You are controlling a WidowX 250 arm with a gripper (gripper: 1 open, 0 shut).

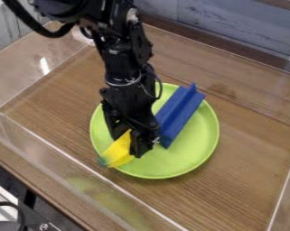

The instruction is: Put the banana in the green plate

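The lime-green plate (193, 150) lies on the wooden table in the middle of the view. The yellow banana (116, 154) lies slanted on the plate's front-left part, its lower end at the rim. My gripper (133, 144) points straight down over the plate, just above the banana's upper end. Its fingers stand apart and the banana looks loose below them. A dark blue block (176, 115) leans on the plate's right side, close beside the gripper.
Clear plastic walls (39, 171) ring the wooden table (249, 99) on all sides. The black arm rises from the gripper toward the upper left. The table's front edge runs along the lower left.
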